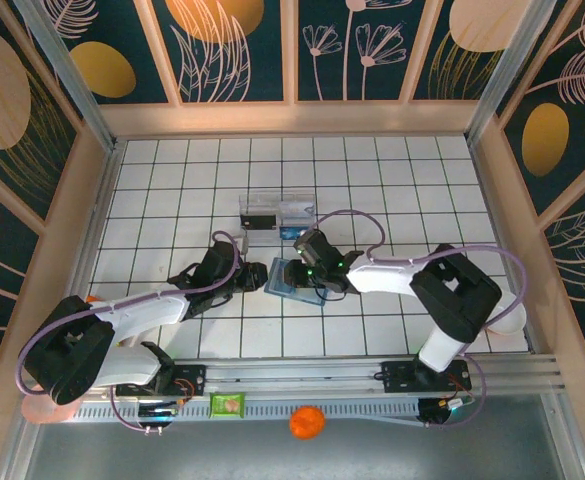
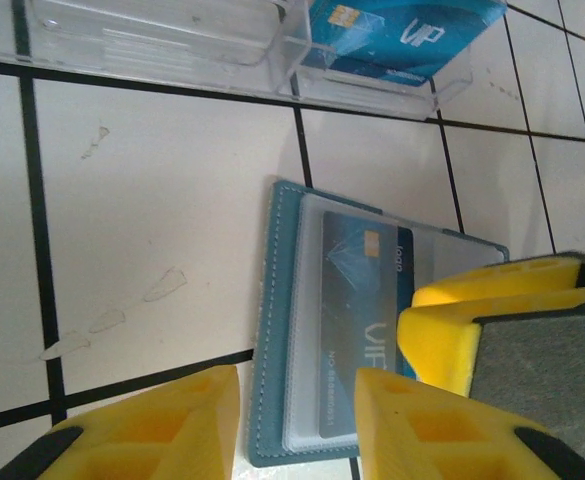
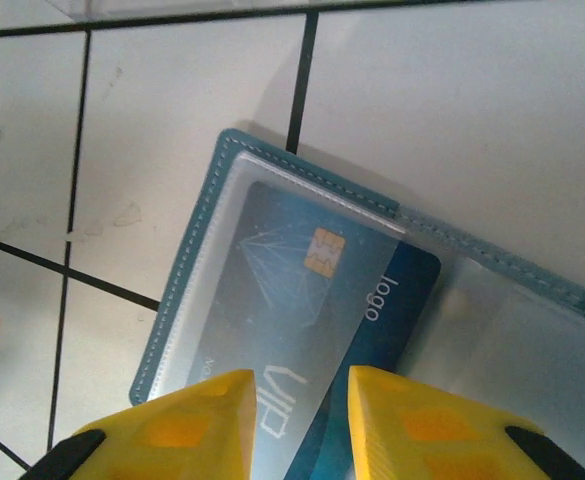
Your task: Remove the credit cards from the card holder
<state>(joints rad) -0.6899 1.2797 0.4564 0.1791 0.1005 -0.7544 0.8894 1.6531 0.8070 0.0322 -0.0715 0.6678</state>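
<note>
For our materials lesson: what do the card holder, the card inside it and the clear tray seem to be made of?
Card holder: probably leather or imitation, matte teal, stitched edge, with a clear plastic sleeve. Card: glossy blue plastic, gold chip. Tray: transparent hard plastic, likely acrylic, shiny see-through walls.

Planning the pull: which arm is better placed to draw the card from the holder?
Right, probably: the right gripper stands open over the credit card; the left gripper sits at the card holder edge.
</note>
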